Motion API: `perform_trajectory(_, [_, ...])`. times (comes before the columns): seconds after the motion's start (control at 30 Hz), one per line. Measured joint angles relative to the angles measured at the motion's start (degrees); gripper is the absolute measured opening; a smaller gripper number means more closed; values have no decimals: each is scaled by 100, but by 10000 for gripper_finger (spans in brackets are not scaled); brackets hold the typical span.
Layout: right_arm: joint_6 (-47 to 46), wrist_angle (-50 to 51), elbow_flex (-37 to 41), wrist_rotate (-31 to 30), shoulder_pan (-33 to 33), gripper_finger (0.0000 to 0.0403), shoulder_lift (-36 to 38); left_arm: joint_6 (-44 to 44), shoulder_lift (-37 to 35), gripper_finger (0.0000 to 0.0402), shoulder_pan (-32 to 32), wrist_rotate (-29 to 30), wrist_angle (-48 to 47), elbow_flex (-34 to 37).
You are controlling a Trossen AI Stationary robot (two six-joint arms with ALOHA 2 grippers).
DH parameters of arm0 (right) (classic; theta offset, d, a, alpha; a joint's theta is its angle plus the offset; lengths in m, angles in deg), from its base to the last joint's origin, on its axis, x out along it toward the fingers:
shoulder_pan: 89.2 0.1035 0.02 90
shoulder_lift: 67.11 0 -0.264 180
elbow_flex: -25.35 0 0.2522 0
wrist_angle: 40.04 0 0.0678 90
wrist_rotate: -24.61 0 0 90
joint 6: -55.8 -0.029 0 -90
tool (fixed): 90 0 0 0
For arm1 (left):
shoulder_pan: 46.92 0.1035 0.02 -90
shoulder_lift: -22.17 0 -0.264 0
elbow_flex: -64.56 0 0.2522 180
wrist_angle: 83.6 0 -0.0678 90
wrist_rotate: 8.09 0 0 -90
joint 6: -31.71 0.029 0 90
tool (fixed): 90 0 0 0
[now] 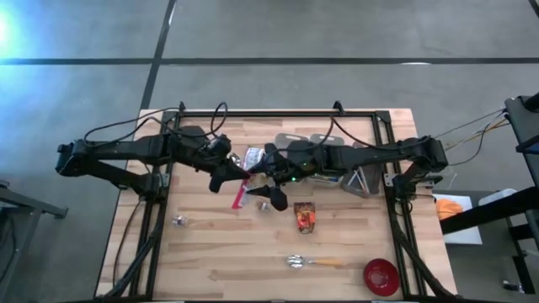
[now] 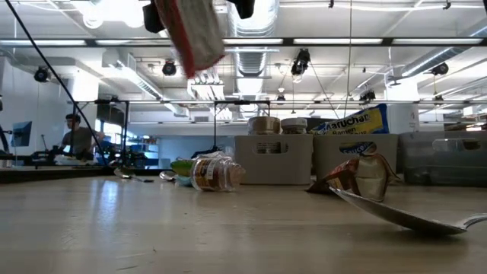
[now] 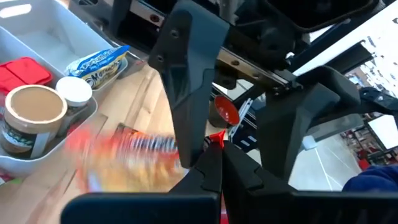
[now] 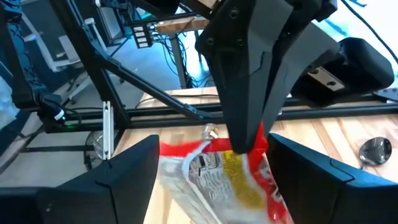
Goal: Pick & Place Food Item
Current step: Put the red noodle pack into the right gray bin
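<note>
**High view: snack packet held aloft between two arms, placement outstanding**

High view shows both arms meeting over the middle of the worktop (image 1: pixel 219 261). The left gripper (image 1: pixel 229 178) is clamped together on the upper edge of a red snack packet (image 1: pixel 241 194), which hangs clear of the wood. In the right wrist view the packet (image 4: pixel 224 177) dangles from the left gripper's fingers (image 4: pixel 249 124), with the right arm's own dark fingers standing apart on either side of it and not touching it. The right gripper (image 1: pixel 268 197) is therefore open around the packet, not holding it.

Progress, as judged: the pick is complete, since the packet is off the surface. A handover to the right arm appears to be in hand but is not made. Placement remains; the destination cannot be told from these pictures.

Count of items on the worktop, high view:
- one orange wrapped food item (image 1: pixel 305 217), lying just below the grippers;
- one spoon (image 1: pixel 313 263) near the front edge;
- one red bowl (image 1: pixel 381 276) at the front right corner;
- one small clear jar lying (image 1: pixel 178 221) at the left;
- grey trays (image 1: pixel 364 182) along the back, partly hidden by the right arm, so the number is uncertain.

The low view shows one jar lying on its side (image 2: pixel 217 173).
</note>
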Motion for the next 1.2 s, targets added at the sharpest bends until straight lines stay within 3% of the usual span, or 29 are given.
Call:
perform_trajectory(0.3, [32,5,17,4,0,279,30,0,21,0,-20,-46,204,0])
perform_trajectory(0.9, [167,-100,13,-19,-2,39,7,0,18,0,-53,-111,298,0])
perform_trajectory(1.0, [184,-99,13,-17,-2,17,7,-3,12,0,-53,-113,312,0])
perform_trajectory(1.2, [168,-113,13,6,2,14,13,-427,12,1,-53,-149,414,0])
